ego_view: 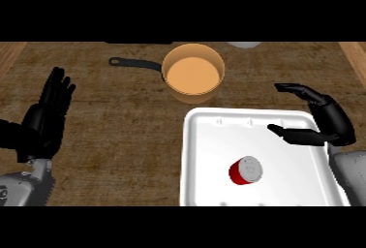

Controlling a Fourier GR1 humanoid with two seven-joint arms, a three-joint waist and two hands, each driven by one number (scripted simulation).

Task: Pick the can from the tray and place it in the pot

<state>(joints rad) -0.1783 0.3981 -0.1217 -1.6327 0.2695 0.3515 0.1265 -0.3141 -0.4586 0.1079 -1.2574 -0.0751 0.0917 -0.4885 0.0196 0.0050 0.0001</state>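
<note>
Where the can (245, 170) sits: on the tray (214, 145), in its nearer half and a little left of middle, with bare white tray all round it.
Can: red side, pale round end turned up toward me (upright or leaning, I cannot tell).
Tray: white, rectangular with rounded corners, on the surface (107, 121) at my lower right; its far edge lies just short of the pot (191, 75).
Pot: orange, round, with nothing in it; it stands beyond the tray, near the middle of the surface's far side.
Handle (132, 62): dark and thin, running from the pot out to my left.
Right hand (330, 118): over the tray's right edge, spread wide, fingers arched away from me and holding nothing.
Thumb (293, 134): pointing left above the tray's white floor, well apart from the can, which is nearer me and further left.
Left hand (44, 121): resting at the left edge, flat and wide, fingers up, above bare wood and far from tray, can and pot.
Surface: brown wood grain.
</note>
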